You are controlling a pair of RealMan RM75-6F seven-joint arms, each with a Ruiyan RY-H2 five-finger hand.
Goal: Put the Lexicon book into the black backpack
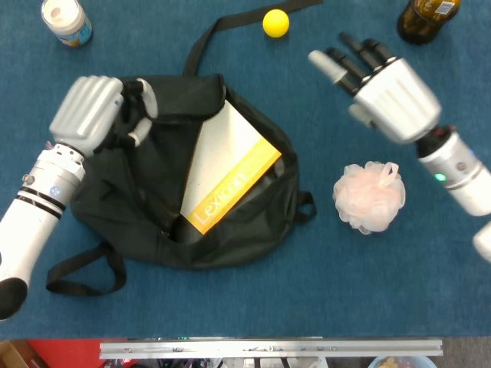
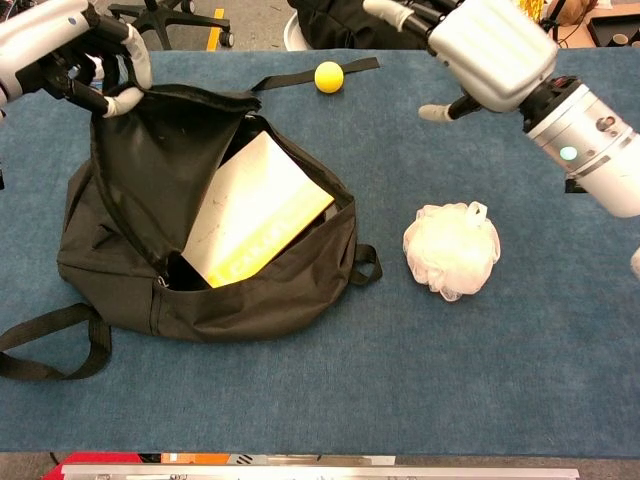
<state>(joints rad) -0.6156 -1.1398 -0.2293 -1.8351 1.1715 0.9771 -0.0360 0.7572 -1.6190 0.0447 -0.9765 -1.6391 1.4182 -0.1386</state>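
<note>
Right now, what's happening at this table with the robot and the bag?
The left hand holds the flap of the black backpack open. The Lexicon book lies partly inside the opening, one end sticking out. The right hand holds nothing, fingers spread, above the table near a pink bath pouf.

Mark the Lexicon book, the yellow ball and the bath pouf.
Lexicon book [image 1: 230, 188], head view, yellow cover strip.
Yellow ball [image 1: 276, 22], head view, centre.
Bath pouf [image 2: 451, 250], chest view, middle of the mesh.

left hand [image 1: 92, 113] curled, apparently gripping, right hand [image 1: 383, 80] raised, fingers spread
</note>
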